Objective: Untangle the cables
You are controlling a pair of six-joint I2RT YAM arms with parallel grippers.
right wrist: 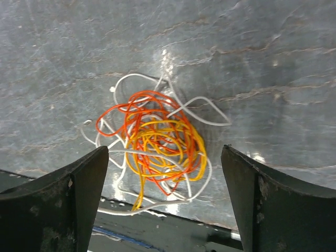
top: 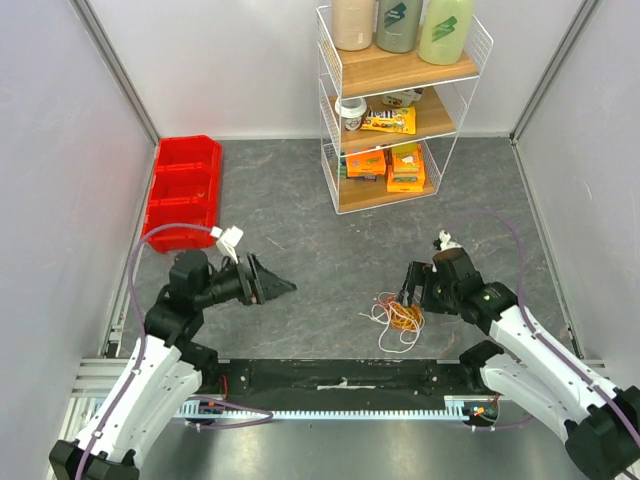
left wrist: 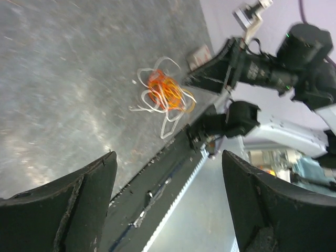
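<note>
Sitting in one white, orange and yellow clump near the front edge of the table, the cables lie loose, gripped by nothing. Right gripper is just above them, jaws wide and empty, framing the tangle. Left gripper is well apart, jaws also wide and empty.
</note>
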